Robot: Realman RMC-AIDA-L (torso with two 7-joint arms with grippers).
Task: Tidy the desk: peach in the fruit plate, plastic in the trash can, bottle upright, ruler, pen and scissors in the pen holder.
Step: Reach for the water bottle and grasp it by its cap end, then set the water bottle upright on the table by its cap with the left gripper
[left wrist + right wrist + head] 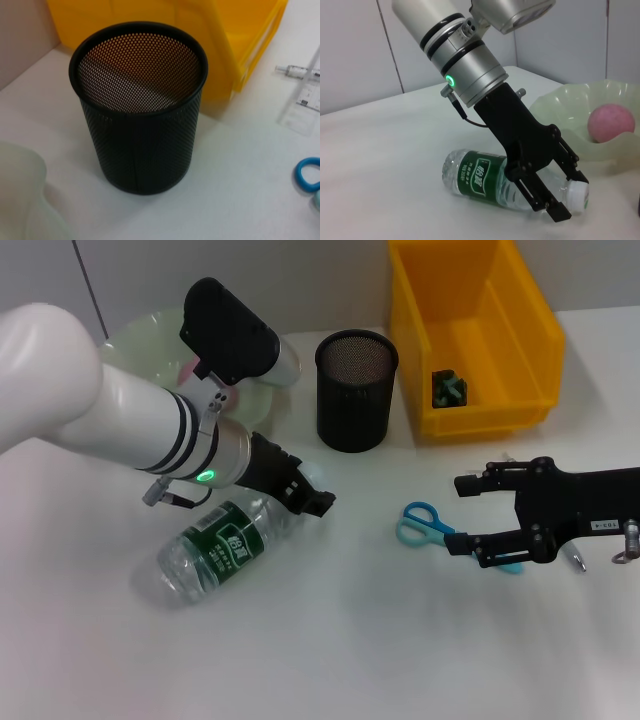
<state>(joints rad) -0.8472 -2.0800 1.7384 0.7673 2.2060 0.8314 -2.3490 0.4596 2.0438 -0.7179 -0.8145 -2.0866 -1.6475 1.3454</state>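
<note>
A clear bottle (pixel 215 550) with a green label lies on its side on the table. My left gripper (pixel 310 493) is still open and closing around its neck, by the white cap; the right wrist view shows its fingers around the bottle (pixel 480 177). My right gripper (pixel 457 513) is open just right of the blue scissors (pixel 420 523), whose blades run under its lower finger. The pink peach (pixel 612 122) sits in the pale green fruit plate (pixel 565 107). The black mesh pen holder (pixel 356 390) stands empty. A clear ruler (pixel 306 102) and a pen (pixel 296 71) lie beside the scissors.
A yellow bin (pixel 475 330) stands at the back right, next to the pen holder, with crumpled dark green plastic (pixel 450 388) inside. The fruit plate (pixel 145 335) is at the back left, partly behind my left arm. The wall is close behind.
</note>
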